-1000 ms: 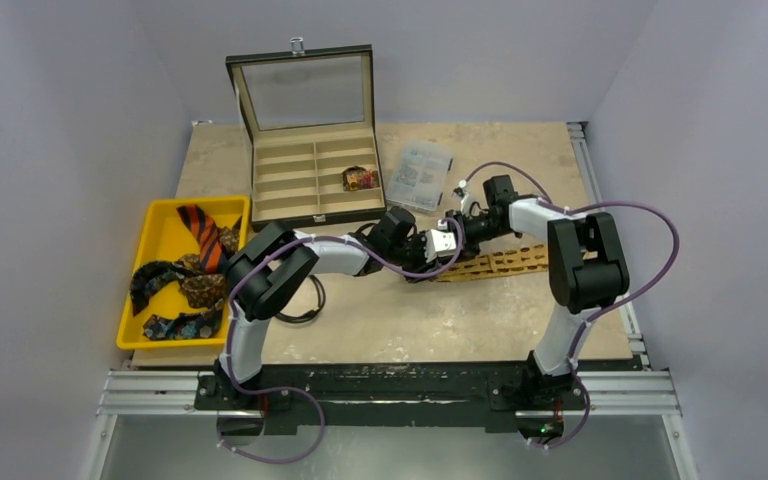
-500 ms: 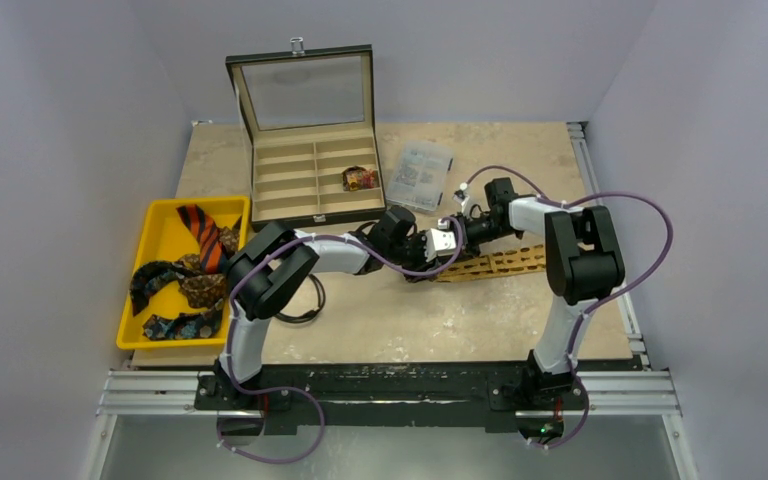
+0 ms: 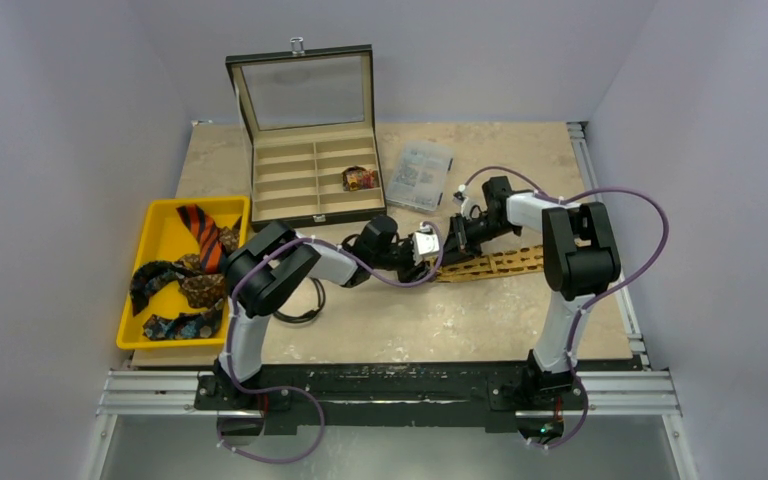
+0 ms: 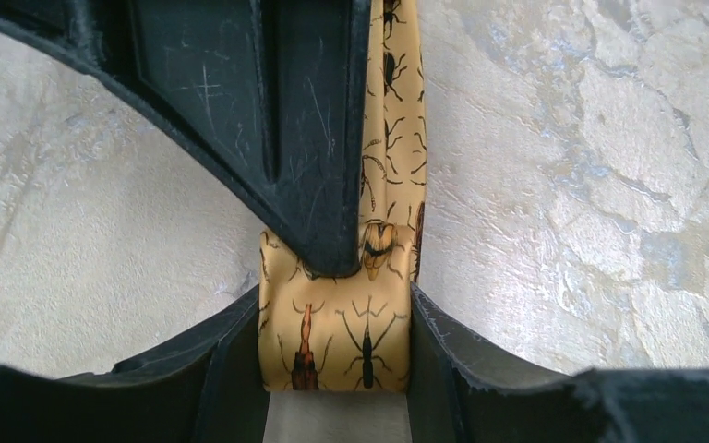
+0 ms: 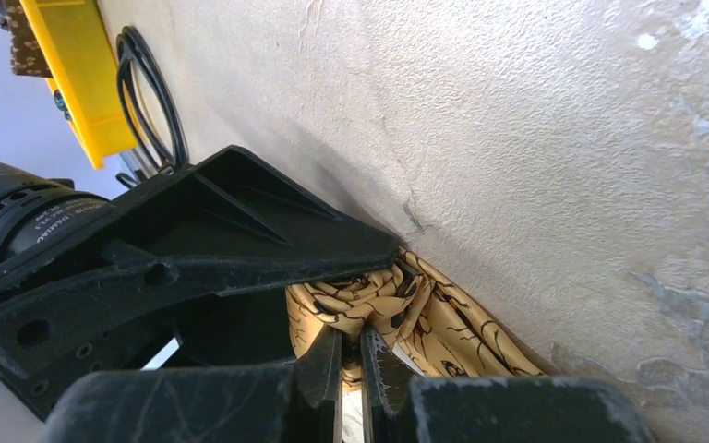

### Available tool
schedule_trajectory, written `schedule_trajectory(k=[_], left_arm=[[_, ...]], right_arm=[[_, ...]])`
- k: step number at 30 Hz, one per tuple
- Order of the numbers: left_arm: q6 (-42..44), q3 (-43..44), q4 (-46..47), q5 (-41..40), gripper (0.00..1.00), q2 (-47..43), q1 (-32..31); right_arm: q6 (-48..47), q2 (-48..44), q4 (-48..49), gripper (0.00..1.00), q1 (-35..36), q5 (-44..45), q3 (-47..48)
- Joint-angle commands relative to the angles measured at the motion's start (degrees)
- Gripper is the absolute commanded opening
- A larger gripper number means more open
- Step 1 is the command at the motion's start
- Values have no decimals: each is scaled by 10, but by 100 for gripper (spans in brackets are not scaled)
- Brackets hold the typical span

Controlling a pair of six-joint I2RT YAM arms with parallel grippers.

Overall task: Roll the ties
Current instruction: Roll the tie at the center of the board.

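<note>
The tan-gold tie (image 3: 500, 264) with an insect print lies stretched across the table toward the right. Its left end is folded into a small roll (image 4: 335, 341). My left gripper (image 4: 335, 343) holds that roll, one finger pressed on each side. My right gripper (image 5: 351, 349) meets it from the right and is shut, pinching a crumpled fold of the same tie (image 5: 383, 300). In the top view the two grippers, left (image 3: 422, 246) and right (image 3: 455, 240), stand tip to tip at the tie's left end. One right finger (image 4: 268, 138) covers part of the roll in the left wrist view.
A yellow tray (image 3: 165, 235) at the left holds several more ties, among them an orange black-striped one (image 3: 200, 232). An open wooden box (image 3: 312, 180) stands behind, with a rolled tie (image 3: 360, 178) in one compartment. A clear packet (image 3: 422, 175) and a black cable loop (image 3: 305, 300) lie nearby.
My right gripper closed on the tie's fold. It also moved a little and came lower, while the left gripper stayed about where it was along the table.
</note>
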Motion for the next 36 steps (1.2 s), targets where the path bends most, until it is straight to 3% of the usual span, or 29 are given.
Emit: schedule_trajectory(k=[1,4,11,18,25,32,36], left_arm=[[-40,-67,78,37,48,25,17],[-59,-94,176,57,48,30,27],[-115,-109,301,93,52,61,27],[-151,-86,342,63,50,88,14],[-127,-109,269,23,20,50,24],[-67,-189,177,-12,17,-40,59],[-74,-182,135,-31,40,-49,59]], right_arm=[[-47,41,-17,0,8,228,-15],[-46,42,-25,0,16,240,-8],[-70,47,-54,0,25,285,8],[-70,58,-68,0,31,290,21],[-59,75,-39,0,53,244,20],[-15,115,45,0,92,179,39],[-11,134,70,0,103,179,63]])
